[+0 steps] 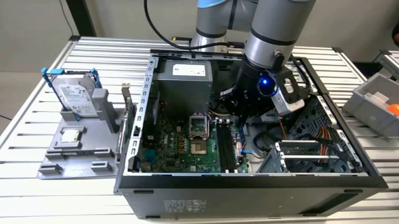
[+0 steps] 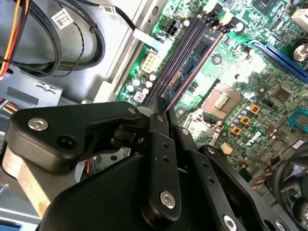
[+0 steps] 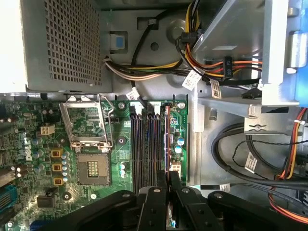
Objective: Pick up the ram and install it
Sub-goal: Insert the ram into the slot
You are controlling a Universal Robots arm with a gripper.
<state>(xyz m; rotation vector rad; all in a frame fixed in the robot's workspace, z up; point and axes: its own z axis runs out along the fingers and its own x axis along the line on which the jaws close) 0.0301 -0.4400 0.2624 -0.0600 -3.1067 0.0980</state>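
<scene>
First wrist view: hand (image 3: pixel 169 179) pinches the ram (image 3: pixel 168 139) edge-on between its fingers, the stick standing over the memory slots (image 3: pixel 144 144) just beside the open processor socket (image 3: pixel 89 139). Second wrist view: ram (image 2: pixel 192 72) runs along the slots.

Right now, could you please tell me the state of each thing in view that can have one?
Gripper: shut on the ram, down inside the case.
Ram: held on edge, lined up along a memory slot; seating cannot be told.
Case: side open, board exposed.
Processor socket: latch frame up, empty.
Hard drive: upright in its bracket on the grey stand, outside the case.
</scene>
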